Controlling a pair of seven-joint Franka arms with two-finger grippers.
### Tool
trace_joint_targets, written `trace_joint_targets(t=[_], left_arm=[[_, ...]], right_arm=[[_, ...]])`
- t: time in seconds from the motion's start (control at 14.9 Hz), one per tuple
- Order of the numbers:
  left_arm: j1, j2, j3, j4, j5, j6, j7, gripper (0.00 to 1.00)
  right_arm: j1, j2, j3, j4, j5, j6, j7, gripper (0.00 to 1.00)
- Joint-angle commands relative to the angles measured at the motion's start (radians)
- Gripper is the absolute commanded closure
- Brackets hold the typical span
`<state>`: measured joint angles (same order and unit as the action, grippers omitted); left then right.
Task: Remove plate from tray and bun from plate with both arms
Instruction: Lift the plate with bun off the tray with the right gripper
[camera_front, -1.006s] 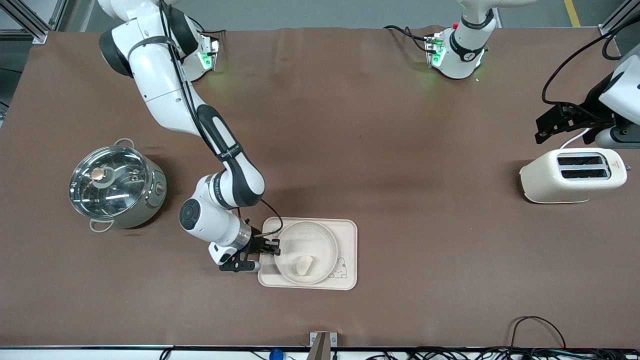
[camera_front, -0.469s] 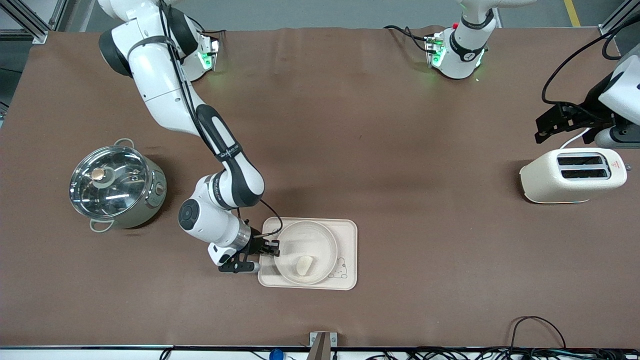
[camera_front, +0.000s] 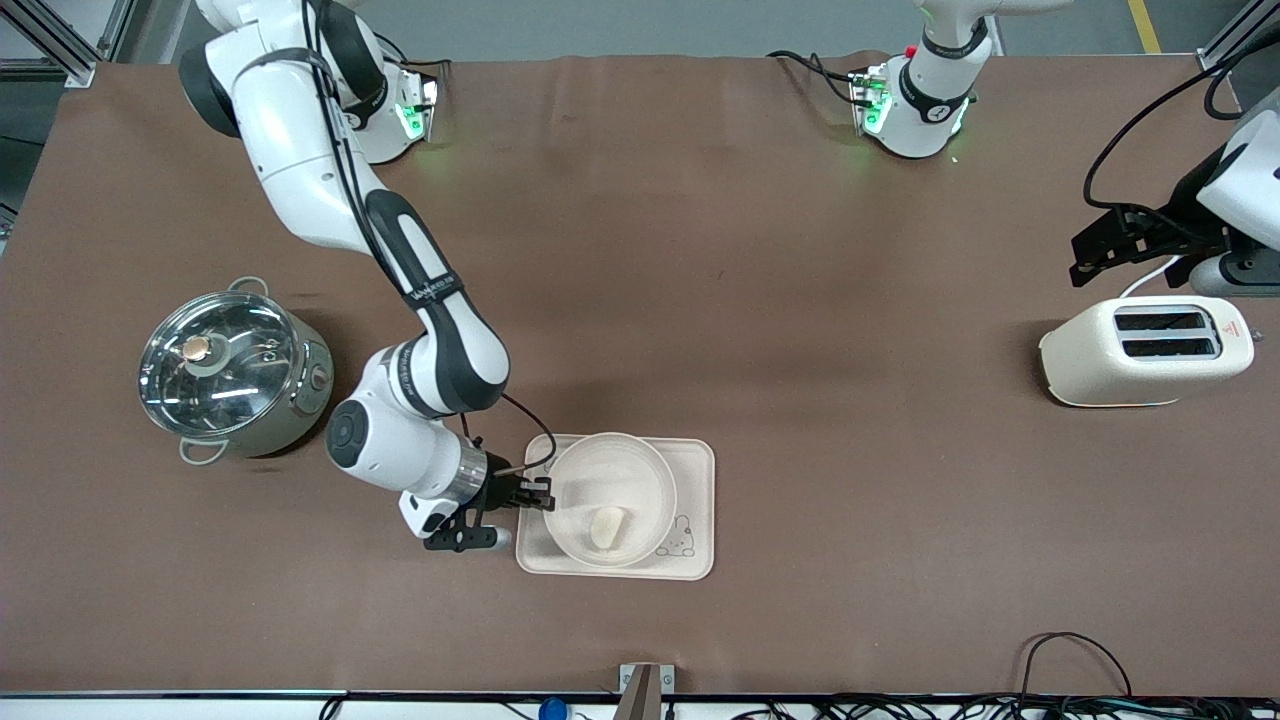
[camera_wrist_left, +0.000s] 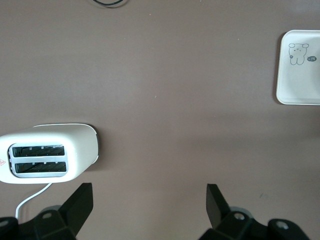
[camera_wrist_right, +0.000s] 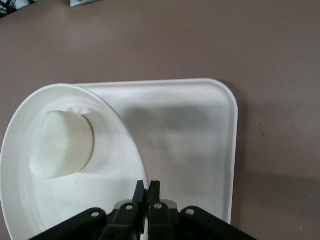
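Note:
The round cream-white plate (camera_front: 600, 446) is over the rectangular cream tray (camera_front: 697, 500), its gripped edge raised a little. The small pale bun (camera_front: 607, 527) lies in the plate. My right gripper (camera_front: 545, 497) is shut on the plate's rim at the edge toward the right arm's end of the table. In the right wrist view the closed gripper (camera_wrist_right: 147, 186) pinches the rim of the plate (camera_wrist_right: 100, 175), with the bun (camera_wrist_right: 62, 145) inside it and the tray (camera_wrist_right: 190, 130) below. My left gripper (camera_wrist_left: 148, 192) is open and empty, and waits above the table by the toaster.
A cream toaster (camera_front: 1145, 350) stands at the left arm's end of the table, also in the left wrist view (camera_wrist_left: 47, 152). A steel pot with a glass lid (camera_front: 230, 370) stands at the right arm's end. A corner of the tray (camera_wrist_left: 300, 75) shows in the left wrist view.
My right arm has risen slightly, and the plate's gripped edge has come up a little with it. The left arm has not moved.

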<state>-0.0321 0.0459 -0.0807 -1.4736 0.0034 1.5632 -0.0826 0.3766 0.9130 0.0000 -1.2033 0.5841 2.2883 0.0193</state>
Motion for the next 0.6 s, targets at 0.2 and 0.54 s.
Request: trace_joint_targets(t=[0.2, 0.54], left_arm=[[0.003, 0.006, -0.004, 0.018, 0.006, -0.018, 0.006, 0.00], [0.003, 0.006, -0.004, 0.018, 0.006, -0.018, 0.004, 0.00]], right_arm=[[0.056, -0.259, 0.015, -0.359, 0.005, 0.054, -0.076, 0.99], [0.179, -0.410, 0.020, -0.686, 0.005, 0.244, -0.087, 0.99]])
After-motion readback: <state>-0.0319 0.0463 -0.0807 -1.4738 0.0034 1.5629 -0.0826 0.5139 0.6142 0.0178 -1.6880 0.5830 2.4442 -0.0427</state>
